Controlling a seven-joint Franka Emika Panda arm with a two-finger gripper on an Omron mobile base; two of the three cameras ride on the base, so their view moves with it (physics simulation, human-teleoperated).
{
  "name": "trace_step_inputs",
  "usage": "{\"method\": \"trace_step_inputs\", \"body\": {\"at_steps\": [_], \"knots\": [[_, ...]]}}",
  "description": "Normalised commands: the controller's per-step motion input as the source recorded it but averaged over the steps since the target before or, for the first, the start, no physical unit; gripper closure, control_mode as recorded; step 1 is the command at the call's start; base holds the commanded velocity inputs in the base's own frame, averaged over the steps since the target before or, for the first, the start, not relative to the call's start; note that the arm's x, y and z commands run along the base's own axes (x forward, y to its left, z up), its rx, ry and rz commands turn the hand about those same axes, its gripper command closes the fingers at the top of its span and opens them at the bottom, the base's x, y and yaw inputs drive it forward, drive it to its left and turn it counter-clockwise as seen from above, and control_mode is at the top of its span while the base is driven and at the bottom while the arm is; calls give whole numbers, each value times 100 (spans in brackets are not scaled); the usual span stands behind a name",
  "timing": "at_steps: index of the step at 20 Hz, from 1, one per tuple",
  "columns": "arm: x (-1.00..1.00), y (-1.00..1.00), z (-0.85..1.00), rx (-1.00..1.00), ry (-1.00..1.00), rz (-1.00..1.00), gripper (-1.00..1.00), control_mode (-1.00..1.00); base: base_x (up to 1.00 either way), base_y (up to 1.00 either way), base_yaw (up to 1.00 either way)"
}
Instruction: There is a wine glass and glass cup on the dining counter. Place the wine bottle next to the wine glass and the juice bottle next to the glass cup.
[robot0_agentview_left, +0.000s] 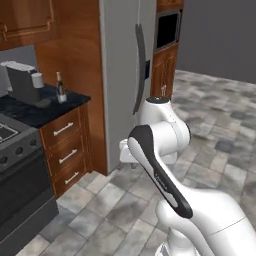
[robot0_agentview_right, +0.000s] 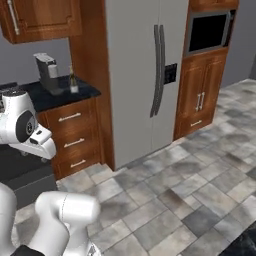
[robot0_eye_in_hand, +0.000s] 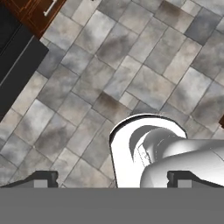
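Evidently the job is at its very start, by my reading: nothing is held, and the arm is folded over the tiled floor well away from any bottle. The fingers stand wide apart and empty, pointing down at the tiles. The wine bottle stands upright on the small black bench beside the stove, near the bench's far right corner, just beside the grey coffee machine; from the right it shows at the same spot, close to the tall fridge. The step in hand looks like the approach to that bottle. The next move calls for getting the base nearer the bench, then raising the hand to the bottle's body.
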Motion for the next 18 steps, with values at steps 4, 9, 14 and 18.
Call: {"method": "trace_step_inputs", "body": {"at_steps": [4,9,14,18], "knots": [[0,0,0,0,0,0,-100,100,64,49,-34],[0,0,0,0,0,0,-100,100,59,56,-9],[0,0,0,0,0,0,-100,100,52,22,38],[0,0,0,0,0,0,-100,100,60,1,46]]}}
